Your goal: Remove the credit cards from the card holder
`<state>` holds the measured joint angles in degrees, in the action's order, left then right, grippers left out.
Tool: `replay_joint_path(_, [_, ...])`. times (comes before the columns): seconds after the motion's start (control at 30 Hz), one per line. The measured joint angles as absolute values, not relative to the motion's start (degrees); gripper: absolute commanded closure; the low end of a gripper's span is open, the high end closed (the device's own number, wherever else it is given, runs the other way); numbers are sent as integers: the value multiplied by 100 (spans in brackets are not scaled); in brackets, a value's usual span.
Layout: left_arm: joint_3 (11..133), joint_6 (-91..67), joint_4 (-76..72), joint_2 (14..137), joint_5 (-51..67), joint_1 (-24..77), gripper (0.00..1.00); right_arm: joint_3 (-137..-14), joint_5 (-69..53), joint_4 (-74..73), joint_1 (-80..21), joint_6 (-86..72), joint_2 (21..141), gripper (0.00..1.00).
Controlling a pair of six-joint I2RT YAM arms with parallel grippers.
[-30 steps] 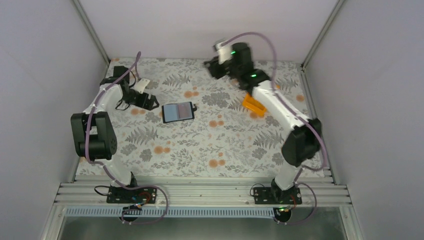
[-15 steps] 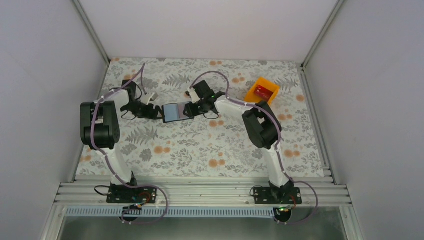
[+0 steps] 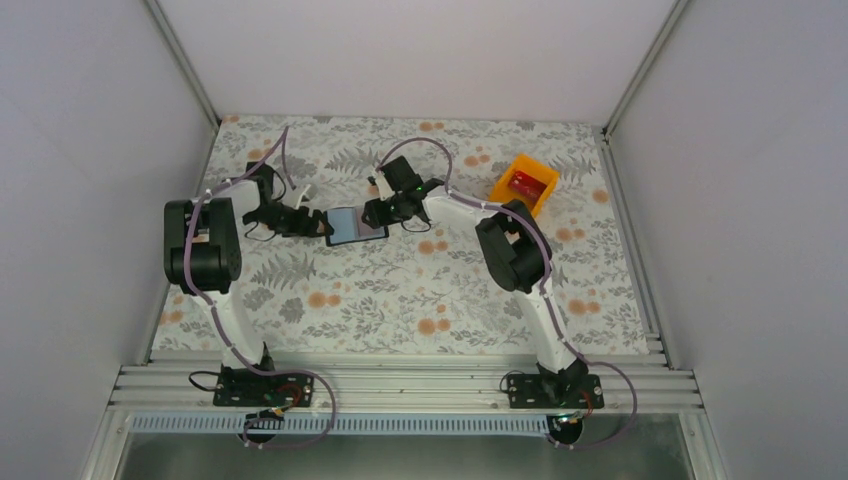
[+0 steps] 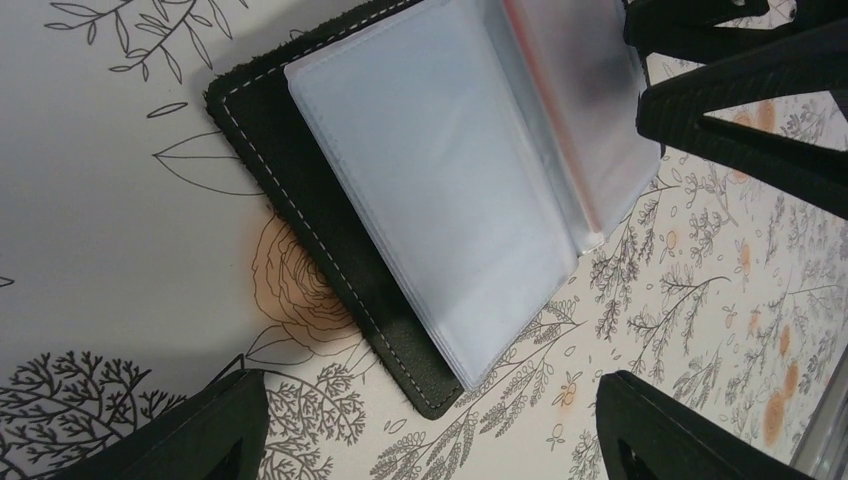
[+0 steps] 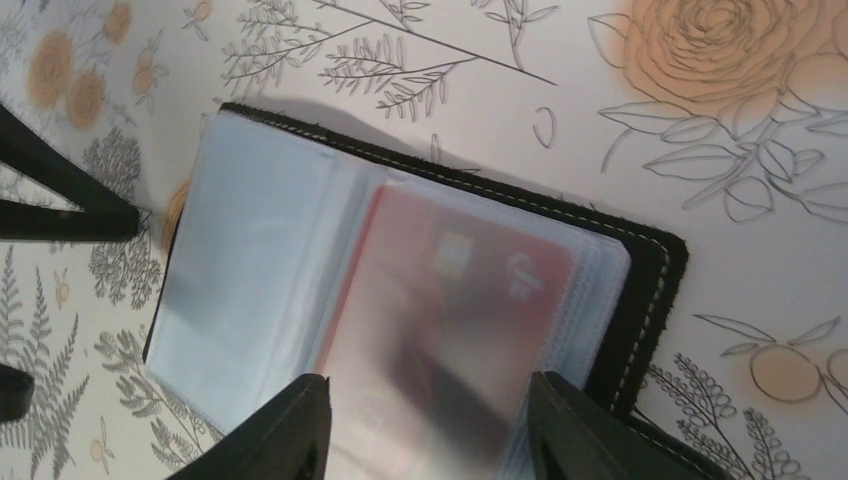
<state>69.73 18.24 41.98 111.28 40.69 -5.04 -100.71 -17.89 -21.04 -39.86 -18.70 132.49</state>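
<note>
Fingers [image 5: 290,430] parted and empty, my left gripper [image 4: 425,405] straddles the open card holder [image 4: 310,190] on the table [image 3: 450,290] and my right gripper [image 5: 430,430] hovers over its sleeved red credit card [image 5: 450,290], so I'd pin the cover, then pinch only the card.

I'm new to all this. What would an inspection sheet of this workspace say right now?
Surface: floral cloth, flat.
Job's things: card holder lies open; a red credit card sits in a clear sleeve.
Clutter: orange bin far right, something red inside.
Grippers: left gripper open at the holder's left edge; right gripper open over the card's sleeve.
Cables: purple cables along both arms, off the holder.
Surroundings: white walls, metal rail at the near edge.
</note>
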Motion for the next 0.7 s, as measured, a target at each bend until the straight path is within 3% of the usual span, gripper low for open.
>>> replay_joint_path(0.1, [6973, 1772, 4156, 11144, 4104, -504, 19, -10073, -1710, -2115, -3988, -1898, 13249, 45])
replay_joint_path(0.27, [6973, 1728, 4073, 11205, 4257, -506, 20, -10154, -1782, -2071, -3992, -1918, 13347, 56])
replay_joint_path(0.7, [6967, 1723, 3940, 11288, 4495, -486, 22, -10803, -3168, -1957, -4300, -1846, 13780, 56])
